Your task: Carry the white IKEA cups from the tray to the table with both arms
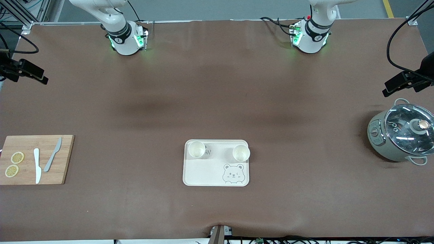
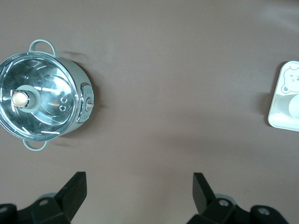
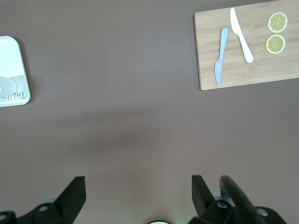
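Two white IKEA cups stand upright on a cream bear-print tray (image 1: pixel 203 173), along its edge farther from the front camera. One cup (image 1: pixel 196 149) is at the right arm's end of the tray, the other cup (image 1: pixel 241 153) at the left arm's end. Both arms rise out of the front view above their bases, but both grippers show at its edges. The left gripper (image 2: pixel 139 186) is open and empty above bare table, with the tray (image 2: pixel 286 88) and a cup (image 2: pixel 295 105) at the picture's edge. The right gripper (image 3: pixel 138 189) is likewise open and empty above bare table, with the tray (image 3: pixel 11 56) far off.
A wooden cutting board (image 1: pixel 23 144) with two knives (image 1: pixel 37 165) and two lemon slices (image 1: pixel 17 157) lies at the right arm's end of the table. A grey-green pot with a glass lid (image 1: pixel 403 132) stands at the left arm's end. The black open grippers hang above both table ends.
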Controlling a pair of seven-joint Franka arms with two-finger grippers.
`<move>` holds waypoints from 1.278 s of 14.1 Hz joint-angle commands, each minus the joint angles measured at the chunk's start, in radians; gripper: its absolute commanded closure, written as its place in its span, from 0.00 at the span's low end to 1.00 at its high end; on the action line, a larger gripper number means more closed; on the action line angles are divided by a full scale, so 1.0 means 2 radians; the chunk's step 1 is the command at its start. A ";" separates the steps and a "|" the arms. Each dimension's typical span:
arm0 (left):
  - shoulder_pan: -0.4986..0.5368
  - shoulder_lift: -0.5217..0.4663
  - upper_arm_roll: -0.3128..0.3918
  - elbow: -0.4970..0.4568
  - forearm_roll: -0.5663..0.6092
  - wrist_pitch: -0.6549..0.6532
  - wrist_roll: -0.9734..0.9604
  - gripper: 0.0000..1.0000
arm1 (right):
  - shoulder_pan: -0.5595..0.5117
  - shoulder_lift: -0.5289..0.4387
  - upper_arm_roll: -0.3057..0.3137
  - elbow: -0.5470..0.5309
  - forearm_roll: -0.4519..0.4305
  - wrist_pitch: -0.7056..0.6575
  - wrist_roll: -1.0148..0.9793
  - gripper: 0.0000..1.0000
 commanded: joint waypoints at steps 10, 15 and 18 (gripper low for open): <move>0.002 0.022 -0.003 0.002 0.010 -0.015 0.004 0.00 | -0.006 0.015 0.014 0.031 -0.005 -0.027 0.005 0.00; -0.008 0.031 -0.010 -0.011 0.008 -0.015 -0.005 0.00 | -0.016 0.015 0.015 0.032 -0.004 -0.027 0.005 0.00; -0.015 0.037 -0.015 -0.023 0.011 -0.010 -0.007 0.00 | -0.018 0.016 0.017 0.032 -0.003 -0.032 0.006 0.00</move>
